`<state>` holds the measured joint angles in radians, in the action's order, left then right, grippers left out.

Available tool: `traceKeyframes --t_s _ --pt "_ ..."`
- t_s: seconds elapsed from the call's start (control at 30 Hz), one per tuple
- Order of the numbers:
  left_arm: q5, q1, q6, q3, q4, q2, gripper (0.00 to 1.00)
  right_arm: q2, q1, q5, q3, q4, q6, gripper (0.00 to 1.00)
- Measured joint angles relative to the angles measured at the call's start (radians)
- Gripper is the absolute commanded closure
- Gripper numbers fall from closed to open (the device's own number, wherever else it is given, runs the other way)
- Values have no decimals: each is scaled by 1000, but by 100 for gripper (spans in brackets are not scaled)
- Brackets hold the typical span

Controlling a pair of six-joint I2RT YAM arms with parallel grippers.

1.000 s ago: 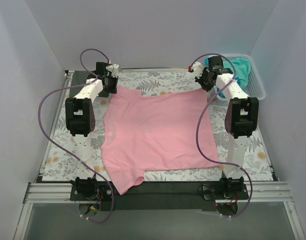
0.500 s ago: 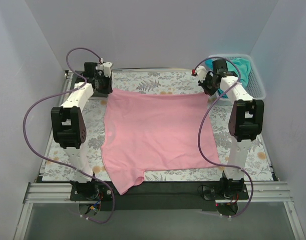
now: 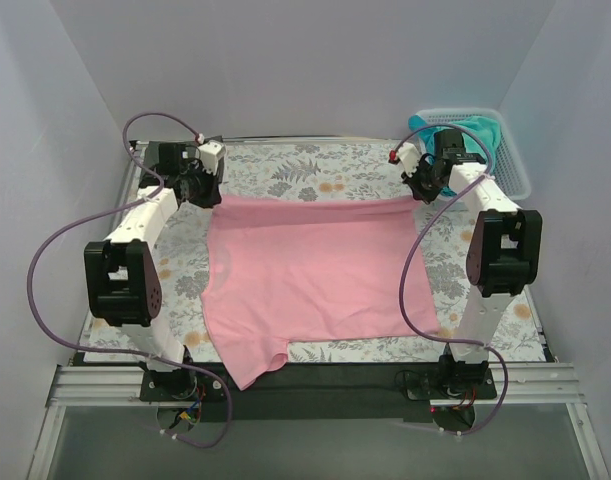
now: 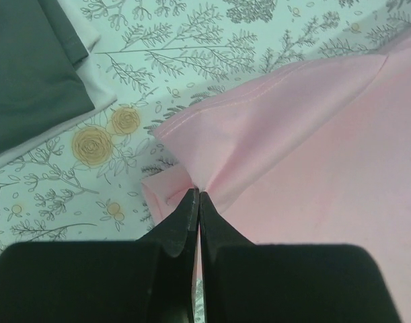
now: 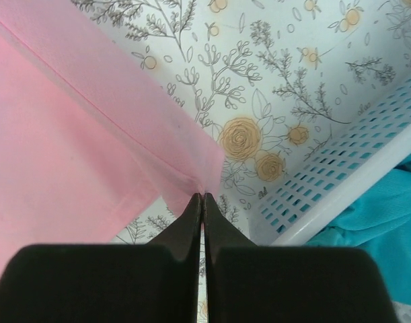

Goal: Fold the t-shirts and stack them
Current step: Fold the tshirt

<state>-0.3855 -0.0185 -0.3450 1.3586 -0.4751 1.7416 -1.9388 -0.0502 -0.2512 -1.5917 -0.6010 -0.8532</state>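
Top external view has the light pink t-shirt (image 3: 310, 270) spread flat across the middle of the floral tablecloth (image 3: 305, 170), with one near corner lapping onto the dark front rail (image 3: 345, 376). Its far edge runs straight between two pinched corners. The left gripper (image 4: 196, 196) is clamped on the far-left corner and the right gripper (image 5: 200, 196) on the far-right one, both with jaws pressed together on pink cloth. A teal t-shirt (image 3: 480, 135) lies bunched in the white mesh basket (image 3: 515, 178) at the far right, just beside the right gripper.
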Motion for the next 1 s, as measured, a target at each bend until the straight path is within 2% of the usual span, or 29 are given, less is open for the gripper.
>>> traceKeyframes --t_s 0.47,0.73,1.0 --pt "-48 2 55 -215 -48 -132 100 46 0 -11 146 -1 -50 99" --pt "-44 2 84 -317 -55 -142 100 61 0 -12 227 1 -70 99" --pt "-40 2 87 -333 -40 -105 100 43 0 -10 249 0 -71 99"
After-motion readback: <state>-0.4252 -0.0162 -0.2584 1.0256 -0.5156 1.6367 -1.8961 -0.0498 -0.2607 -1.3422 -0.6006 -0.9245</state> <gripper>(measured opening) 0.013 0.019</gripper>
